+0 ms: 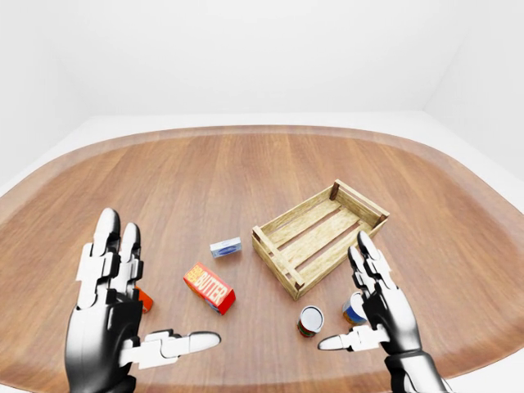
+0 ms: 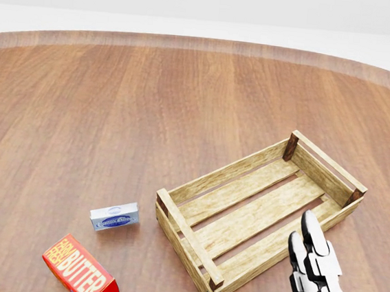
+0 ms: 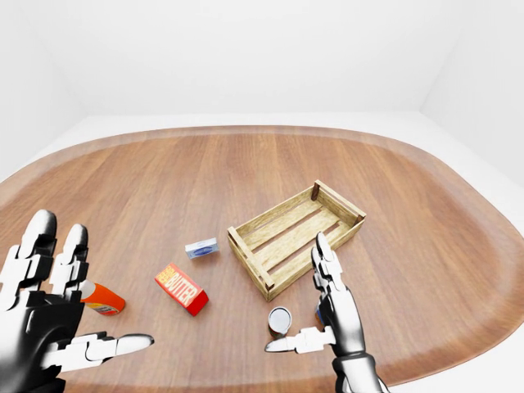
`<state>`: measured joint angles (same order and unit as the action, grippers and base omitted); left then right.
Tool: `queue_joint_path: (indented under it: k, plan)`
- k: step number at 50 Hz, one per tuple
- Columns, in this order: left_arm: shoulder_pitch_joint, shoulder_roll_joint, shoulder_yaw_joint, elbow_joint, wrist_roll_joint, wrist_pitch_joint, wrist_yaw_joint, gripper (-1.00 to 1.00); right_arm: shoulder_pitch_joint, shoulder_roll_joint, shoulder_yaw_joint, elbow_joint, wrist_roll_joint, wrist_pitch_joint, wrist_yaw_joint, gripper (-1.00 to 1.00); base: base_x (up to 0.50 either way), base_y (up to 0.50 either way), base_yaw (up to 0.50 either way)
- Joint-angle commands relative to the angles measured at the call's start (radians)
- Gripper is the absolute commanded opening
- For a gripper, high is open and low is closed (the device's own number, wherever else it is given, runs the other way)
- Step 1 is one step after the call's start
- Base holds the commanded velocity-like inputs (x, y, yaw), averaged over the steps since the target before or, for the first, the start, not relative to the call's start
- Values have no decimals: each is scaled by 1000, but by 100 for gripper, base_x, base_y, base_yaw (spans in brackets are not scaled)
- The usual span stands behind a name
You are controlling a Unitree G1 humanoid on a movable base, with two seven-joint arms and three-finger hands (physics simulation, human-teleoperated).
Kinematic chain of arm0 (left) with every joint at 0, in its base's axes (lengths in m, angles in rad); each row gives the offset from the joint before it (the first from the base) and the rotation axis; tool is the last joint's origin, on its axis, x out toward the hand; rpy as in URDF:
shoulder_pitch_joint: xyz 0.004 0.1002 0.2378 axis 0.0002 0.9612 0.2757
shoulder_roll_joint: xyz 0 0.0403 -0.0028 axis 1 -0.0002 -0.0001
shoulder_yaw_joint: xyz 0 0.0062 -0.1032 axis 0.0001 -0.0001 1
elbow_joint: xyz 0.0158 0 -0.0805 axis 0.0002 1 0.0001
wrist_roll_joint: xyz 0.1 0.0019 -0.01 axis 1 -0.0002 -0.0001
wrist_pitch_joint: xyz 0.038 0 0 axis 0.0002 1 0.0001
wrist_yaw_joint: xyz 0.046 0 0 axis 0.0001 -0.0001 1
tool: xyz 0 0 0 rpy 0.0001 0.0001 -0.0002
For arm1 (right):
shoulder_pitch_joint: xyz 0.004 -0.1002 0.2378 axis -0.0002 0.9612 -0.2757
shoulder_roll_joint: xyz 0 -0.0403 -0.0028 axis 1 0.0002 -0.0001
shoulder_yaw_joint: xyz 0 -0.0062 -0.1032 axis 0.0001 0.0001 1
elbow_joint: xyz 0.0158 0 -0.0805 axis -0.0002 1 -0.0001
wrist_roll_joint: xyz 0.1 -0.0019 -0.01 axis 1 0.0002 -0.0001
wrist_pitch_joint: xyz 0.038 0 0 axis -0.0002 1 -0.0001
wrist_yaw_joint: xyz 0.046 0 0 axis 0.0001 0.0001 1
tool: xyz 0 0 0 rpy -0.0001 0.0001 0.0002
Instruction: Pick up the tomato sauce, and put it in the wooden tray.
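Reading "BUTTER" on the red box (image 2: 81, 270) beside the wooden tray (image 2: 254, 214).

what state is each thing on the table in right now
wooden tray: empty, flat on the table
can: upright, below the tray, not held
butter box: lying flat
small blue box: lying flat
orange bottle: on its side
left hand: open, holding nothing
right hand: open, beside the can

Red butter box (image 2: 80, 271): "BUTTER" legible in large pale letters, smaller line above unreadable. Small blue-grey packet (image 2: 114, 216): printed label too small to read.
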<state>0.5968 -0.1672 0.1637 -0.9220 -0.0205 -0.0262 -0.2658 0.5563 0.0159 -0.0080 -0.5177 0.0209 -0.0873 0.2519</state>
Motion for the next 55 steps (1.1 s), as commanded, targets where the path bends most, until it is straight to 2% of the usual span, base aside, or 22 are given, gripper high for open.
queue_joint_path:
  k: [1, 20, 55]
  plan:
    - [-2, 4, -5, 0, 4, 2, 5, 100, 15, -27, 40, 44, -18, 0, -26, 100, 0, 0, 0]
    - [8, 4, -9, -1, 4, -6, 9, 100, 20, -56, 62, 116, -34, 0, -48, 100, 0, 0, 0]
    - [5, 9, -13, -1, 7, -3, 13, 100, 15, -85, 115, 231, -83, 0, -96, 100, 0, 0, 0]
